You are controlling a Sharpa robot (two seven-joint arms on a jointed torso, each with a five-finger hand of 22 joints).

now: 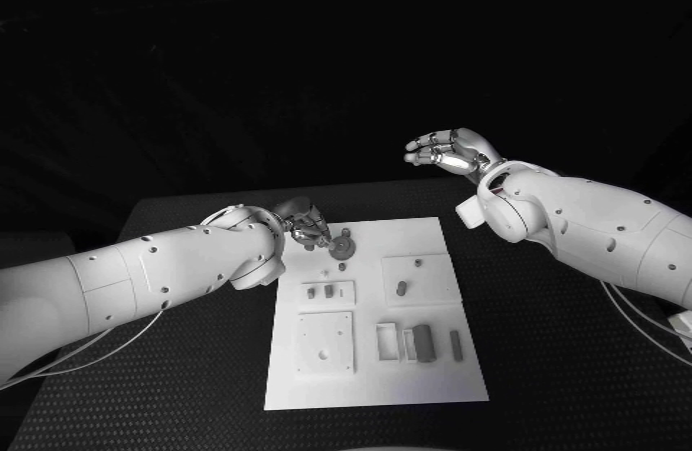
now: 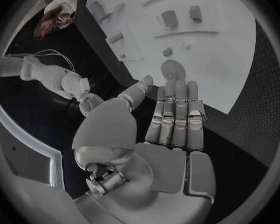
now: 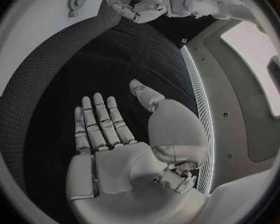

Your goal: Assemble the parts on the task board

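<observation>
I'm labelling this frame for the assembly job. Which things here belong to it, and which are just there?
Belongs to the job:
task board
round part
small parts
left hand, open beside the round part
right hand, open, raised off the board

Just there:
black table

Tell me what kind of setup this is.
Likely a lab test bench for robot assembly: a black table, a white task board with small parts, and the left hand and right hand over it.
</observation>
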